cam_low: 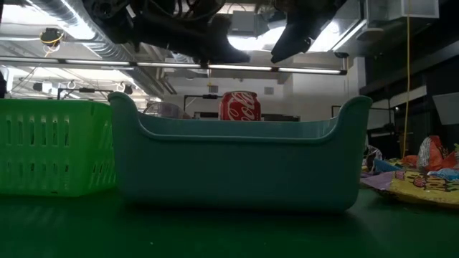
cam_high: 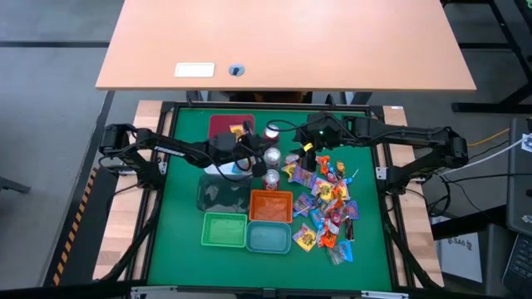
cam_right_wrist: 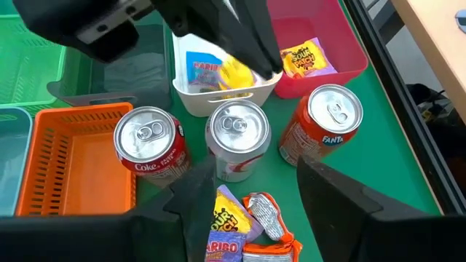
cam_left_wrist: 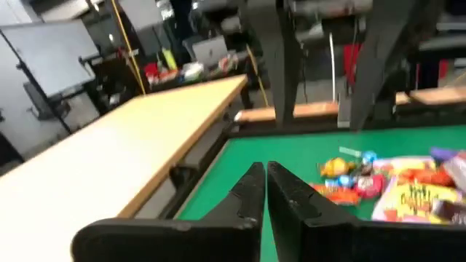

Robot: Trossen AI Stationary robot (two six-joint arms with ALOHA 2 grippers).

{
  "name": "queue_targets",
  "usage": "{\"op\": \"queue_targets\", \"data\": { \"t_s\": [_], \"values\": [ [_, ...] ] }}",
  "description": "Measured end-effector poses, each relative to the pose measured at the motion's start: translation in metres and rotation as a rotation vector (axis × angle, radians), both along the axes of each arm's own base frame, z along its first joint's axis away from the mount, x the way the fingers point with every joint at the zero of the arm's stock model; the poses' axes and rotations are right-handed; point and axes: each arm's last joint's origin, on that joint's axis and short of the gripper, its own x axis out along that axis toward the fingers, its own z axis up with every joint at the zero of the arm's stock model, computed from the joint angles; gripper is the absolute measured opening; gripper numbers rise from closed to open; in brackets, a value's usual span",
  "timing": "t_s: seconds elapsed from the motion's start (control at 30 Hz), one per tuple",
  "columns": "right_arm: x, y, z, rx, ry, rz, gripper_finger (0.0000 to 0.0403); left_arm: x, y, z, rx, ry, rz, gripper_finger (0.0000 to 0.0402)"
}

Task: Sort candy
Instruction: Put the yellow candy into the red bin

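Observation:
The candy is a heap of small wrapped sweets (cam_high: 328,208) on the green mat's right part, also seen in the left wrist view (cam_left_wrist: 393,182). My right gripper (cam_right_wrist: 269,211) is open and hovers at the heap's far-left edge. Its fingers stand either side of a purple-yellow packet (cam_right_wrist: 227,225) and an orange sweet (cam_right_wrist: 266,218). My left gripper (cam_left_wrist: 263,193) is shut, with nothing showing between its fingers. It hangs over the white bin (cam_right_wrist: 218,98), which holds a blue packet (cam_right_wrist: 202,69) and a yellow sweet (cam_right_wrist: 237,73). A yellow packet (cam_right_wrist: 306,58) lies in the red bin (cam_right_wrist: 342,69).
Three cans (cam_right_wrist: 149,142) (cam_right_wrist: 234,135) (cam_right_wrist: 328,120) stand in a row between the bins and the heap. Orange (cam_high: 271,205), green (cam_high: 224,229), teal (cam_high: 268,237) and dark (cam_high: 218,193) bins sit near the mat's middle. A wooden desk (cam_high: 283,41) lies beyond the far edge.

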Motion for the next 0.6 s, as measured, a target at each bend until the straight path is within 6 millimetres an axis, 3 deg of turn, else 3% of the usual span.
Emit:
{"op": "queue_targets", "data": {
  "t_s": [0.33,0.6],
  "values": [
    [-0.002,0.0,-0.002,0.005,0.03,-0.001,0.0189,-0.01,0.002,-0.015,-0.155,0.127,0.216,0.0122],
    [-0.006,0.001,-0.006,0.015,0.086,-0.001,0.0189,-0.043,-0.005,-0.002,-0.274,0.304,0.213,0.0136]
  ]
}}
